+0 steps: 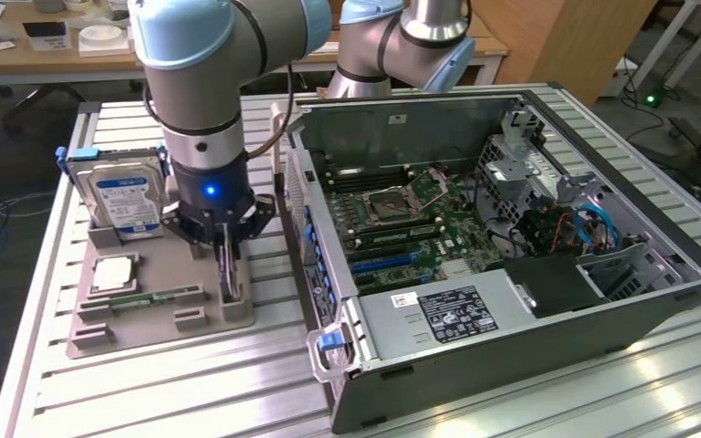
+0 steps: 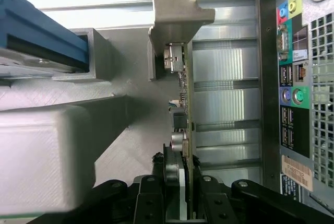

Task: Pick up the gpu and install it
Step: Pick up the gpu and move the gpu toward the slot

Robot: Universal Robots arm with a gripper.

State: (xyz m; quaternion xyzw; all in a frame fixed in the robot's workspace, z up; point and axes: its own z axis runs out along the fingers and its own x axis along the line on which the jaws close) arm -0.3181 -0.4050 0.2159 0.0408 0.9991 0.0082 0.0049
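Note:
The gpu point(image 1: 230, 278) stands on its edge in a slot of the grey holder point(image 1: 143, 328) on the table, at the exterior view's left of the open computer case point(image 1: 485, 228). My gripper point(image 1: 226, 255) reaches straight down over it. In the wrist view I see the card edge-on point(image 2: 185, 98), with its silver bracket point(image 2: 177, 10) at the far end. My gripper point(image 2: 181, 165) is shut on the gpu, with a black finger point(image 2: 169, 164) pressed against each face. The card has not yet left the slot.
The holder also carries a hard drive with a blue label point(image 1: 125, 196), a square processor point(image 1: 113, 272) and a narrow green memory stick point(image 1: 143, 299). The case's rear port panel point(image 2: 292, 93) stands close beside the card. A second arm point(image 1: 405, 46) rises behind the case.

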